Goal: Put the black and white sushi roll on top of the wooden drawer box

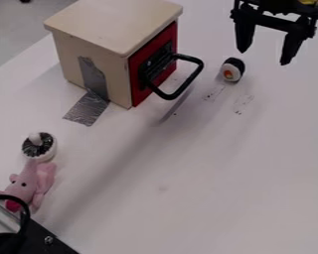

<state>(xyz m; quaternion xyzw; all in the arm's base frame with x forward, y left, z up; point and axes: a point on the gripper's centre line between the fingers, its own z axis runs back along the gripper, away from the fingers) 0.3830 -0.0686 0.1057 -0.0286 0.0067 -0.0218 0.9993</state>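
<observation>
The gripper (262,53), jaws spread, hangs upper right near the sushi roll (232,69); left of it, the box (99,57) looks shut, its contents hidden.

From where I'm standing, the box (102,27) sits on the bench (195,193), towards the back and left of the middle. Its handle (190,83) juts out from its right side, and a small roll (232,70) lies just to the right of that. Tape (87,106) runs from the box's left side down onto the bench. Nearer me, at the far left, lies a round knobbed piece (39,146), with a plush toy (30,183) directly in front of it. A frame (47,244) cuts across the near left corner, just before the toy.
</observation>
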